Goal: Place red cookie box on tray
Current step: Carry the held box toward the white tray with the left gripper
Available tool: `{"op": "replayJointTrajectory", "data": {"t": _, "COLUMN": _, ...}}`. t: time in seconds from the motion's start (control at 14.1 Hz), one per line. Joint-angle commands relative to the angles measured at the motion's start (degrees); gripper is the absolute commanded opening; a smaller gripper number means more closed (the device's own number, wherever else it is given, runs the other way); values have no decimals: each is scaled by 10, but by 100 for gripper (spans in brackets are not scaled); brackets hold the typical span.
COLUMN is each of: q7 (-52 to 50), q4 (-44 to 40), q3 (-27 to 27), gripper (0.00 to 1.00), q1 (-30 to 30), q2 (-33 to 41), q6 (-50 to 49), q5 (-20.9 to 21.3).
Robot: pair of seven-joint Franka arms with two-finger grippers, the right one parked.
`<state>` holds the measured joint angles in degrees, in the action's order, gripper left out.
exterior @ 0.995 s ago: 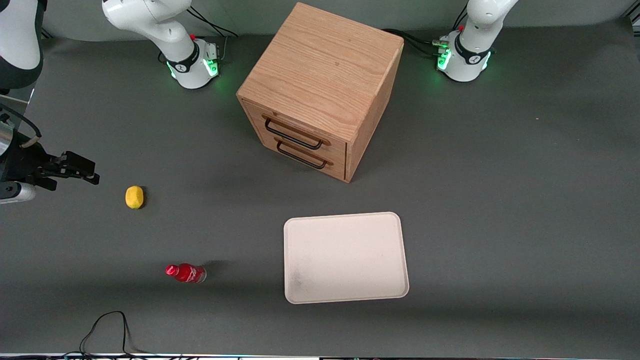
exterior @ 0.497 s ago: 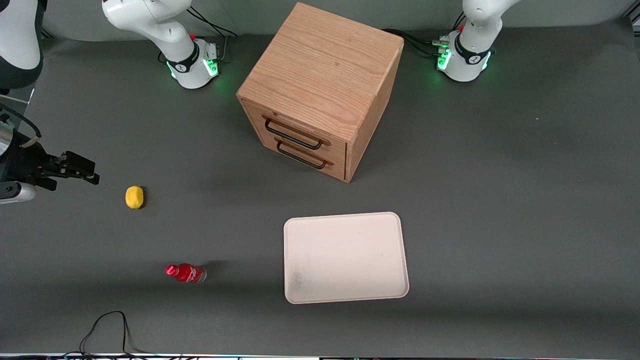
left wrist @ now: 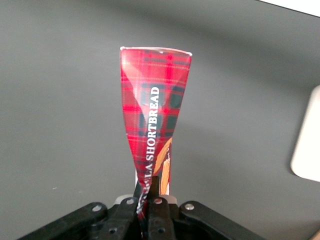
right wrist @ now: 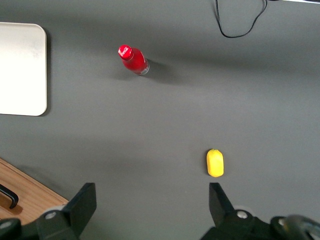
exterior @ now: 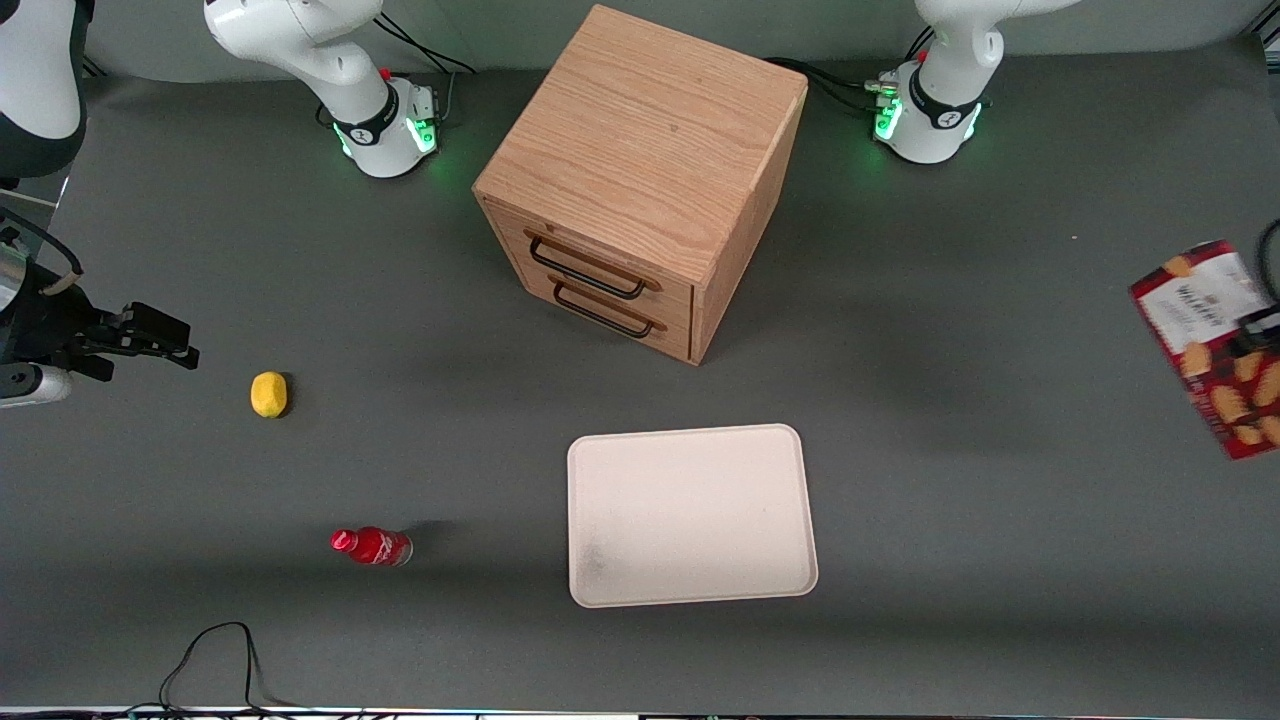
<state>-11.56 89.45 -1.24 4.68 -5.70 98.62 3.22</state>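
Your gripper (left wrist: 149, 192), clamped on the red cookie box (exterior: 1210, 345), has just carried it into view at three o'clock, so steer toward the tray (exterior: 690, 515).

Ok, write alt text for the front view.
The gripper holds the red cookie box in the air at the working arm's end of the table. The empty tray lies nearer the camera than the wooden drawer cabinet.

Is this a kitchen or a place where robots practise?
Probably a robot practice lab, not a kitchen. Robot arm bases are bolted to a grey table, where a tray and wooden drawer cabinet sit like test props. The claw holds the red cookie box at the working arm's end.
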Motion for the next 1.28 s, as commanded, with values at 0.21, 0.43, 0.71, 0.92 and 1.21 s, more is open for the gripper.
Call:
{"op": "replayJointTrajectory", "data": {"t": 0.21, "q7": -9, "q4": -44, "q3": 34, "gripper": 0, "q1": -172, "q2": -30, "q6": -9, "q5": 7}}
{"op": "replayJointTrajectory", "data": {"t": 0.43, "q7": -56, "q4": -102, "q3": 33, "gripper": 0, "q1": -253, "q2": -84, "q6": -4, "q5": -8}}
{"op": "replayJointTrajectory", "data": {"t": 0.71, "q7": -124, "q4": -203, "q3": 33, "gripper": 0, "q1": -304, "q2": -155, "q6": -13, "q5": -26}}
{"op": "replayJointTrajectory", "data": {"t": 0.92, "q7": -169, "q4": -246, "q3": 31, "gripper": 0, "q1": -325, "q2": -192, "q6": -13, "q5": -26}}
{"op": "replayJointTrajectory", "data": {"t": 1.21, "q7": -211, "q4": -256, "q3": 30, "gripper": 0, "q1": -325, "q2": -241, "q6": 16, "q5": -26}}
